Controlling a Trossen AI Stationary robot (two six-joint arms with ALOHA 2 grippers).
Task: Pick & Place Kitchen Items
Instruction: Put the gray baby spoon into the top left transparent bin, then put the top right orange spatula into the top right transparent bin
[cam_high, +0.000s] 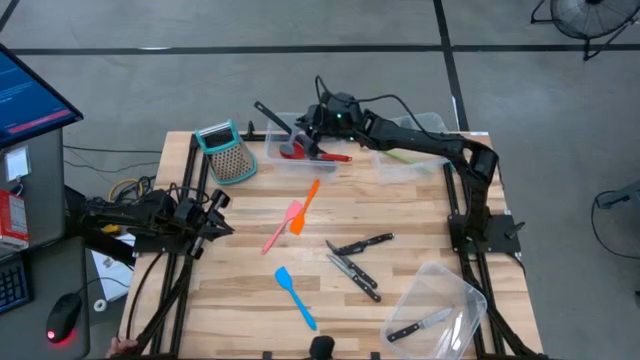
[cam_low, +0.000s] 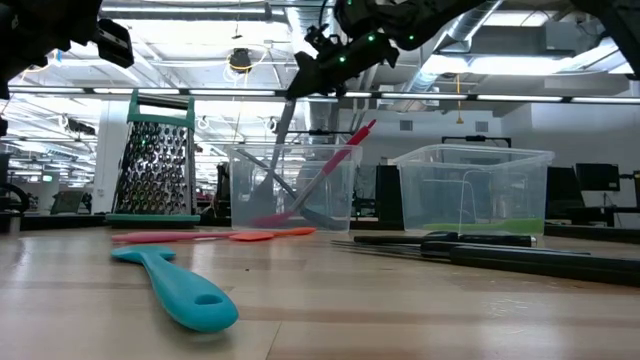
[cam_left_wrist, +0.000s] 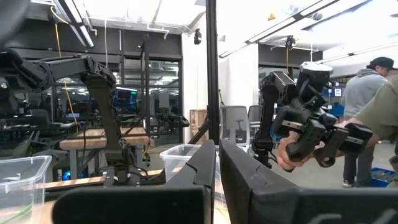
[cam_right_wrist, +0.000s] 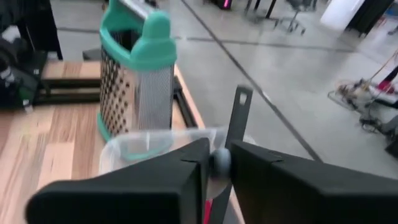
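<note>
Black ladle (cam_high: 272, 119) handle tilts up-left.

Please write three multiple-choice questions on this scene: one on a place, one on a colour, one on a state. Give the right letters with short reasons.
1. Where is the left hand?
A) over the grater
B) at the table's left edge
C) above the knives

2. What colour is the spatula beside the pink spatula?
A) orange
B) green
C) white

3. The right hand is:
A) open and empty
B) at a grey utensil's handle
C) lying flat on the wood

Answers:
1 B: the high view shows it at that edge.
2 A: the orange spatula lies beside it.
3 B: its fingers are at the grey utensil's handle above the bin.
</note>
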